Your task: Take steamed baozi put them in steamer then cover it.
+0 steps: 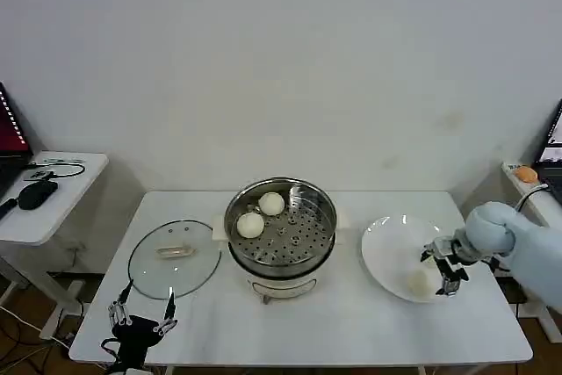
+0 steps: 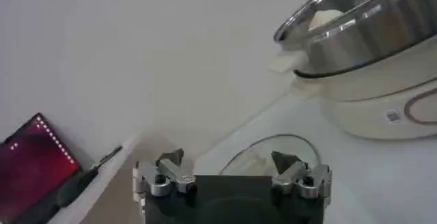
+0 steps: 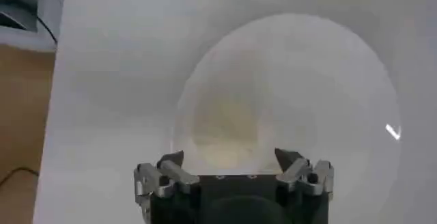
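Sitting inside the steamer [image 1: 281, 227] at ten o'clock are two baozi [image 1: 261, 214]. Right gripper [image 1: 446, 270], jaws apart, hovers over the plate [image 1: 386, 248] and its one bun [image 1: 419, 283]. Left gripper [image 1: 140, 313] waits, jaws apart, near the cover [image 1: 174, 258].

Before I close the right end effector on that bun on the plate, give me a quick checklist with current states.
1. Right end effector open: ok, fingers spread.
2. Right end effector over the bun on the plate: ok in the right wrist view, bun lies between the fingers.
3. Fingers low enough to grip: cannot tell.
4. Steamer uncovered with room: ok, two buns at its left side, rest of the tray bare.
5. Cover out of the way: ok, flat on the table left of the steamer.
6. Left end effector clear: ok, open at the table's near edge.
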Motion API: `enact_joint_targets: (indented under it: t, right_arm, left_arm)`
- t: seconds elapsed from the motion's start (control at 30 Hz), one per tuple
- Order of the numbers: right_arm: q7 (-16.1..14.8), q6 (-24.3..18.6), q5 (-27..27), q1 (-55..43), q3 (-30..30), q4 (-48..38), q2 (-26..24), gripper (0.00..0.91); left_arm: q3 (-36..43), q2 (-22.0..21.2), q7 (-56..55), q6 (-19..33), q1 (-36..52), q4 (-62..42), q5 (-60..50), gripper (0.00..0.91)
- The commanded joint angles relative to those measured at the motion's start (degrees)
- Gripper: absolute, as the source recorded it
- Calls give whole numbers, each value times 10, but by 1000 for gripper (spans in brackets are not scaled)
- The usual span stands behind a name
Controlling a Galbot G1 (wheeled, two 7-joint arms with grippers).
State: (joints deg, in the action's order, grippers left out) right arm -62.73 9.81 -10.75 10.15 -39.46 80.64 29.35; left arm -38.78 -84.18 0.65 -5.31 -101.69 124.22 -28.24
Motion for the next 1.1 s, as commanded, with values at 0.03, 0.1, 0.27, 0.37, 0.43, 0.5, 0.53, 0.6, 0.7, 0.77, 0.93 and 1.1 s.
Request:
enact_joint_targets:
  t: [0.03,0.1,0.27,0.37,0.43,0.5,0.53,0.6,0.7,0.77,0.93,1.1]
  right_arm:
    - [0,9,2,14,-2,-25,28,907]
    - [0,12,2,11,-9,-26,31,897]
    - [-1,22,3,6,-15,-27,31,826]
    - [-1,24,3,4,-15,-29,32,796]
    - [-1,26,4,4,-15,-28,32,766]
    - [-1,28,5,3,-16,-28,31,756]
    - [-1,29,5,2,-17,-28,31,725]
    - [-2,29,5,2,-17,-28,30,705]
    - [-2,32,7,0,-15,-27,30,665]
    - [-2,34,8,-3,-14,-26,29,645]
    - [-6,33,9,-18,-21,-25,23,584]
    - [-8,32,17,-38,-22,-13,10,574]
  left_arm:
    - [0,0,0,-1,0,0,-2,907]
    - [-1,1,1,-2,0,2,-1,907]
    - [-3,2,1,-2,1,1,0,907]
    - [-3,1,-1,0,1,1,-2,907]
    - [-3,1,-2,1,0,1,-3,907]
    - [-4,1,-2,1,0,2,-3,907]
    - [-5,1,-2,1,0,3,-3,907]
    - [-5,1,-2,1,-1,6,-3,907]
    - [-4,0,-2,2,-3,9,-2,907]
    - [-4,-1,-3,2,-3,9,-2,907]
    - [-2,-2,-5,2,-5,12,-3,907]
    - [-2,-2,-6,0,-10,17,-2,907]
